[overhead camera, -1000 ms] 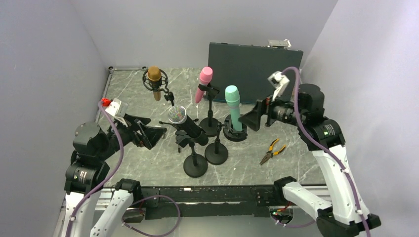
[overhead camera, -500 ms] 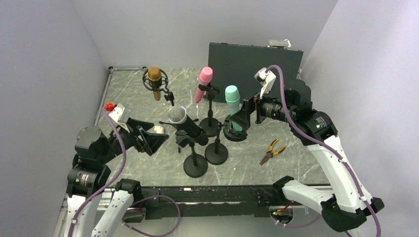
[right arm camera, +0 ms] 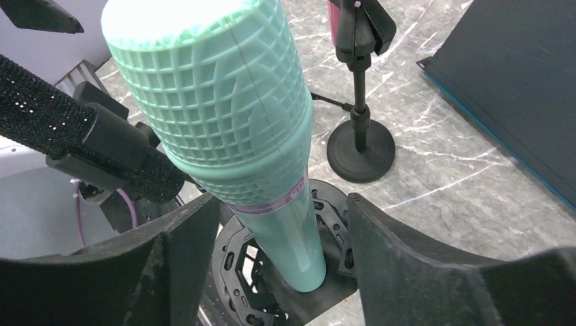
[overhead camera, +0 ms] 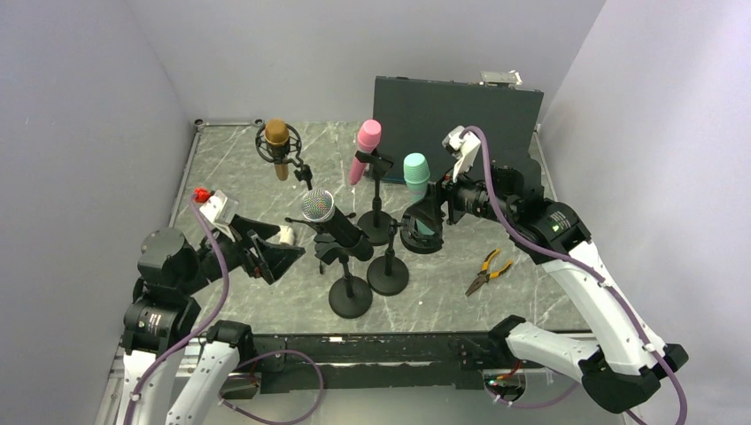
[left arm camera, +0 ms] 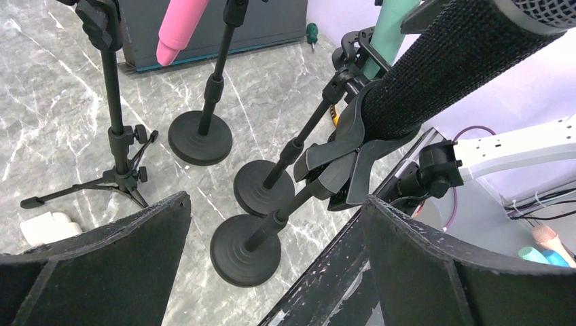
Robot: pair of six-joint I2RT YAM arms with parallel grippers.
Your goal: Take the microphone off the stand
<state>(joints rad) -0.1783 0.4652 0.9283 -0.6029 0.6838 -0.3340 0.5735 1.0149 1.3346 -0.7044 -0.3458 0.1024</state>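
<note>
Teal microphone (right arm camera: 224,102) upright in its round black stand (right arm camera: 234,268), right gripper (right arm camera: 278,238) jaws spread on both sides of it, seemingly not touching, left gripper (left arm camera: 272,244) also released, facing the black microphone (left arm camera: 448,68).

Our left arm (overhead camera: 164,283) and right arm (overhead camera: 611,310) pair white lower links with black joint housings, and a purple cable (overhead camera: 225,274) trails along each. White camera mounts (overhead camera: 458,142) sit at both wrists. The left gripper (left arm camera: 275,204) and right gripper (right arm camera: 282,200) have broad, black, rough-textured fingers (left arm camera: 102,265).
</note>
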